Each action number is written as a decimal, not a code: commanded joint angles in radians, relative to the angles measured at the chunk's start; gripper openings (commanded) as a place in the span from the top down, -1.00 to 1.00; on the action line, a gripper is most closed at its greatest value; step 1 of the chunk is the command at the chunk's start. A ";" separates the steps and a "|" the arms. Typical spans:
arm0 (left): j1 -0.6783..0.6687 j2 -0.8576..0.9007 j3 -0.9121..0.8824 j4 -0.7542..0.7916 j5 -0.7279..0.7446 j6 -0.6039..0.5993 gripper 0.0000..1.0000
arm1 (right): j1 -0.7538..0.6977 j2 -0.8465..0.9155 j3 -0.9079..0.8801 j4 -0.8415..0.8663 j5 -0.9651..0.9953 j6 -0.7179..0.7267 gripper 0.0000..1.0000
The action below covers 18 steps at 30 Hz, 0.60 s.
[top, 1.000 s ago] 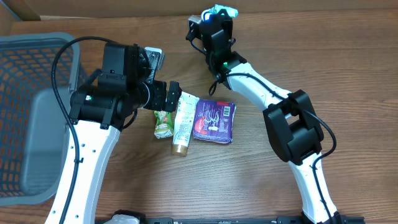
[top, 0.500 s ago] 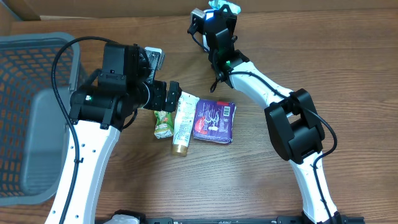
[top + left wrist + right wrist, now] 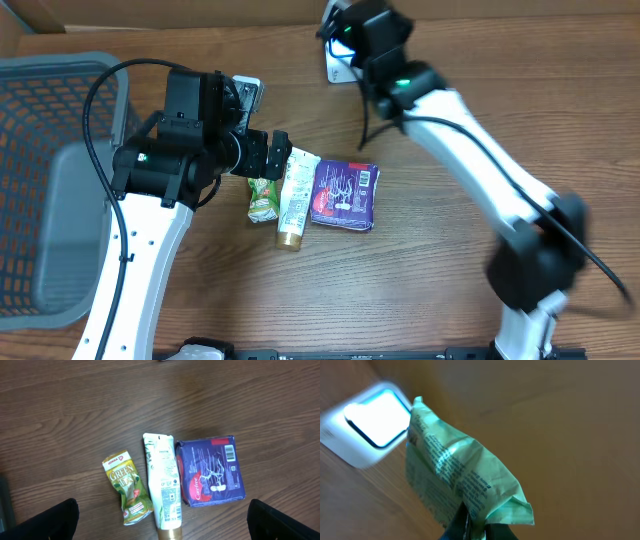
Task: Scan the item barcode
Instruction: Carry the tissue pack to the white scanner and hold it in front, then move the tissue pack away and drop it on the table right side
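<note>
My right gripper (image 3: 475,527) is shut on a crumpled pale green packet (image 3: 460,480) with small print, pinching its lower edge. The packet hangs in front of a white scanner (image 3: 375,422) whose window glows at the upper left. From above, the right gripper (image 3: 358,22) is at the table's far edge beside the scanner (image 3: 332,70), and the packet is hidden under the wrist. My left gripper (image 3: 162,522) stands open above a green tea sachet (image 3: 129,490), a white tube with a gold cap (image 3: 163,480) and a purple pack (image 3: 212,470) that shows a barcode.
A grey mesh basket (image 3: 60,62) fills the left side of the table. The sachet (image 3: 263,195), the tube (image 3: 295,195) and the purple pack (image 3: 345,192) lie side by side at the table's middle. A brown wall runs along the back.
The right arm has swung to the right and stretched out, blurred with motion; the packet that showed at the top edge is now covered and the scanner shows. The left arm has not moved.
</note>
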<state>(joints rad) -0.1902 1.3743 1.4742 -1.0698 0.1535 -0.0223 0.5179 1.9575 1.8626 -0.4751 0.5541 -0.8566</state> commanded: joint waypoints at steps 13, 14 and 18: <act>0.000 -0.021 0.019 0.001 0.000 0.016 -0.99 | -0.397 -0.291 -0.124 -0.717 -0.602 1.258 0.93; 0.000 -0.021 0.019 0.001 0.000 0.016 -0.99 | -0.444 -0.291 -0.169 -0.703 -0.655 1.258 0.93; 0.000 -0.021 0.019 0.001 0.000 0.016 -0.99 | -0.587 -0.291 -0.361 -0.586 -0.796 1.259 0.93</act>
<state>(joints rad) -0.1902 1.3743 1.4746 -1.0698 0.1535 -0.0223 0.0128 1.6661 1.6119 -1.1210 -0.0547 0.3607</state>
